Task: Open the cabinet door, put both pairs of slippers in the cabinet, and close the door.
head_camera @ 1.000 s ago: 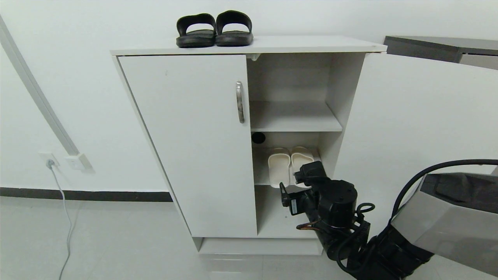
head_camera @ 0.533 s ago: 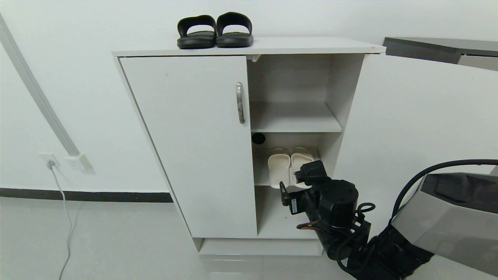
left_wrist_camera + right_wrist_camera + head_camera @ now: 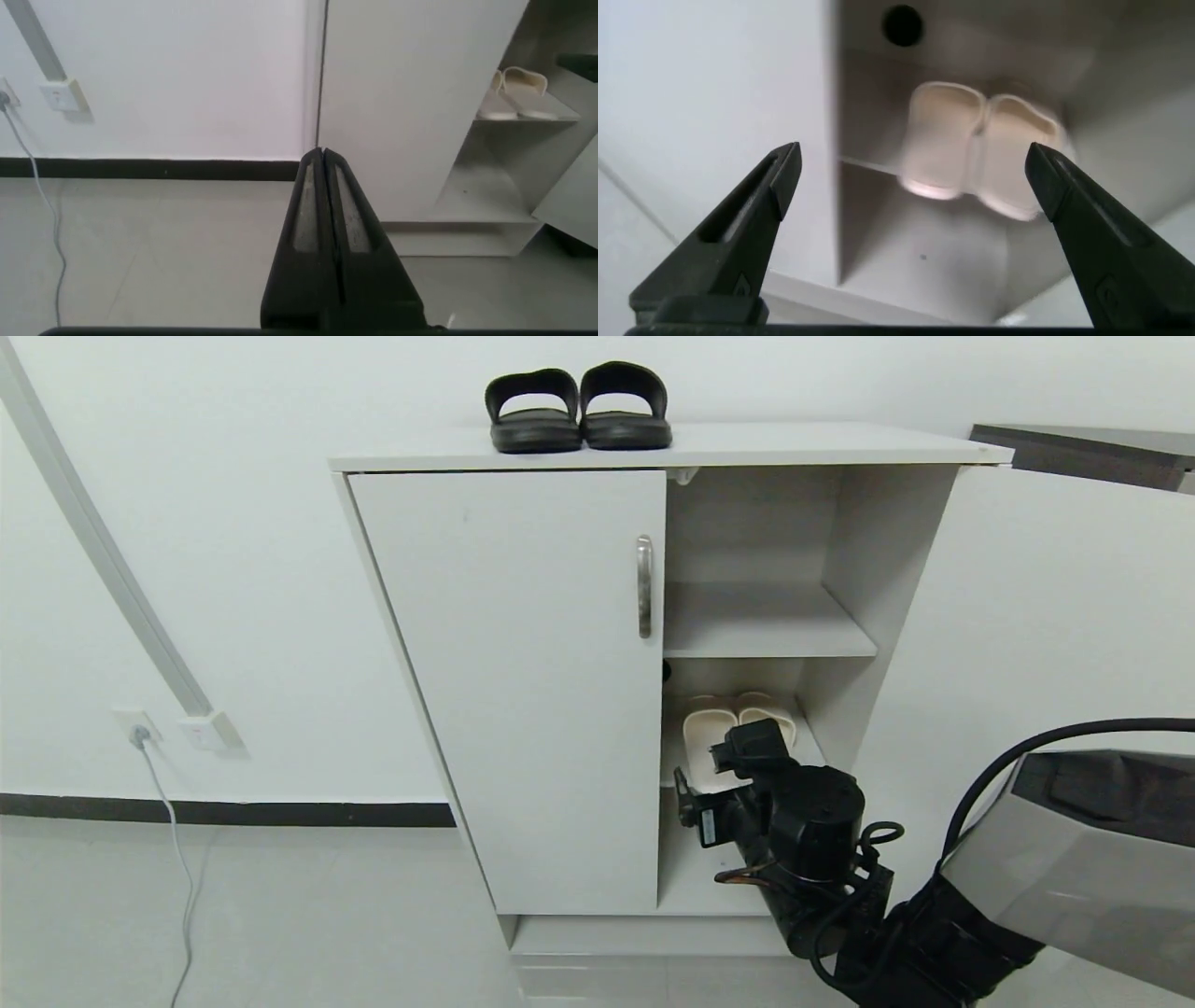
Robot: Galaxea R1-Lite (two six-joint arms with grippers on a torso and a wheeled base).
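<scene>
Two pairs logged. The white slippers (image 3: 980,149) lie side by side on the middle shelf of the cabinet (image 3: 672,446). They are straight ahead of the right gripper (image 3: 913,154), framed between its widely spread jaws and not touched. The black slippers (image 3: 579,409) sit on the cabinet top, well above that gripper, over the closed left door (image 3: 523,691). The right door (image 3: 1046,616) stands swung open beside the right arm. Left gripper (image 3: 322,159): jaws pressed together, nothing between them; closed door and floor lie beyond its tip.
</scene>
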